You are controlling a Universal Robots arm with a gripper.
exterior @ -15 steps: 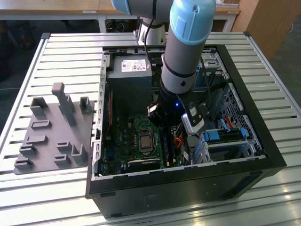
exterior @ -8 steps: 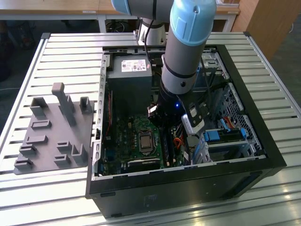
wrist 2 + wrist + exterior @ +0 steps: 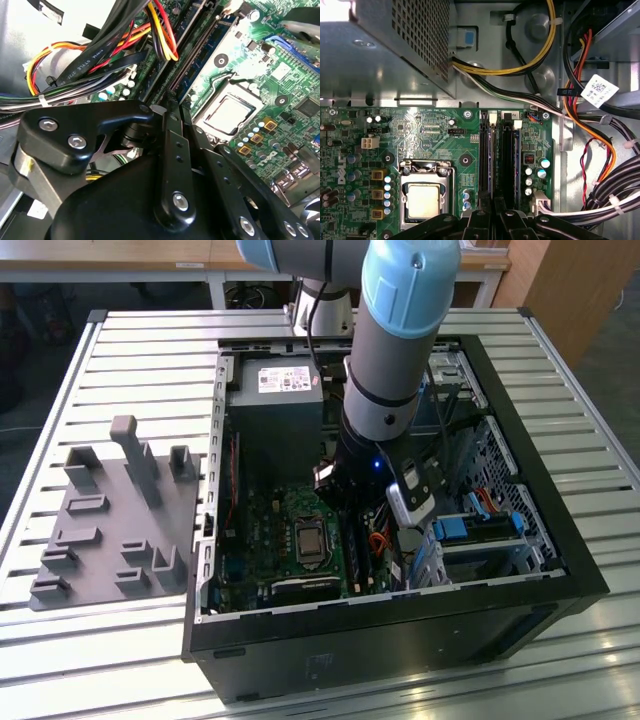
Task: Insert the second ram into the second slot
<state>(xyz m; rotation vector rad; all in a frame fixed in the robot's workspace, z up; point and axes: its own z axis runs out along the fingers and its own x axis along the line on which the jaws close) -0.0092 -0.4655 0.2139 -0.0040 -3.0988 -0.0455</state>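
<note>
Second wrist view: my gripper (image 3: 175,107) fingers pressed nearly together, tips down at RAM slots beside CPU socket (image 3: 227,114). I see thin dark edge between tips, likely second ram; cannot tell if clamped. First wrist view: second ram (image 3: 516,162) stands in slot (image 3: 508,160), near cable bundle (image 3: 600,150). Exterior view: arm inside PC case (image 3: 560,570).
</note>
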